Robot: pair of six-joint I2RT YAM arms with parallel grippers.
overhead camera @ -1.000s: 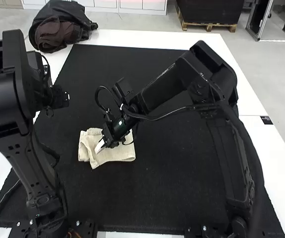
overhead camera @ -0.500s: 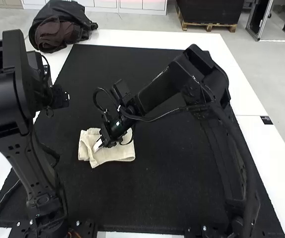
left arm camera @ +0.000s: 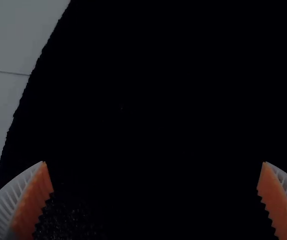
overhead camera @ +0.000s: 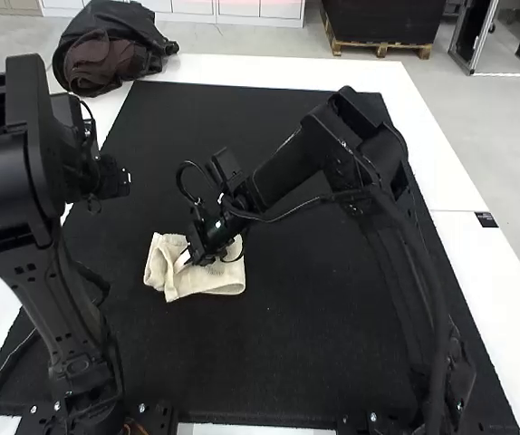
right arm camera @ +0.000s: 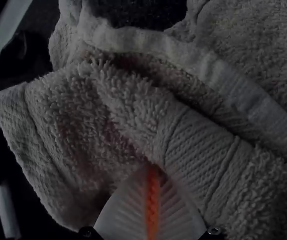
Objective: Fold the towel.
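We see the cream terry towel (overhead camera: 207,284) on the black mat (overhead camera: 305,362), left of the middle and toward the near side, folded into a small bundle with its left part loose and rumpled. Compared with the earlier frames, its left edge now slants where it ran nearly straight, and its near left corner sits slightly farther from us. The right gripper (overhead camera: 184,262) is still at that left part, while the elbow of its arm has come lower and further left. In the right wrist view we find the right gripper (right arm camera: 152,169) with its orange pads (right arm camera: 152,200) pressed together, the tips pinching the towel beside its woven band (right arm camera: 198,145). The left arm (overhead camera: 38,208) stands almost as it was. We see the left gripper (overhead camera: 110,178) over the mat's left side, its ribbed fingers (left arm camera: 13,200) spread wide with nothing between them.
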